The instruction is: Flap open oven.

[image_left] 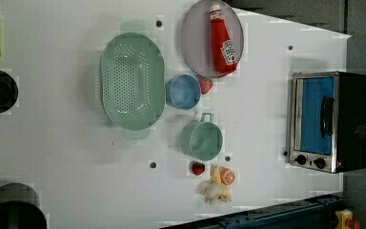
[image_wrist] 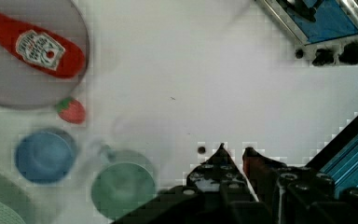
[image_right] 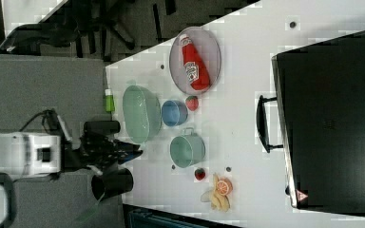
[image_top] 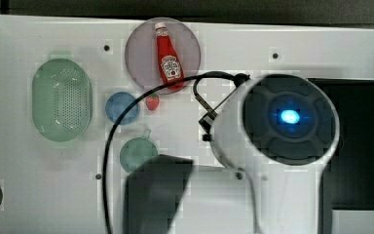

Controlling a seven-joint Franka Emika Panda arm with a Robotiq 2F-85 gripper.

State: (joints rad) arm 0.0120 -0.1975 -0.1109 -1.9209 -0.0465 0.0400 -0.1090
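One oven (image_left: 329, 121) matters here: a boxy toaster oven with a black top, silver front frame and blue glass door, standing at the left view's right edge of the white table (image_left: 262, 119). Its door is shut, with the dark bar handle (image_left: 327, 116) lying across the glass and two black knobs (image_left: 310, 161) beside it.

My gripper (image_wrist: 234, 153) is well apart from the oven. In the wrist view my two fingertips stand close together with only a narrow gap between them, and nothing is held.

To do this step well, I judge I should travel across to the handle, widen my fingers enough to take the bar or hook behind it, then pull outward and downward along the arc of the door's hinge, not straight back, so the oven does not slide on the table.

In the right view my arm (image_right: 24, 154) reaches in from the right view's left, roughly level, with the dark gripper at its tip near the table's edge, next to a black cup (image_right: 112, 184). Between me and the oven lies bare table; off to the other side are a green mug (image_left: 201, 140), a blue bowl (image_left: 183, 91), a green colander (image_left: 132, 81) and a ketchup bottle (image_left: 221, 40) on a plate (image_left: 194, 40).
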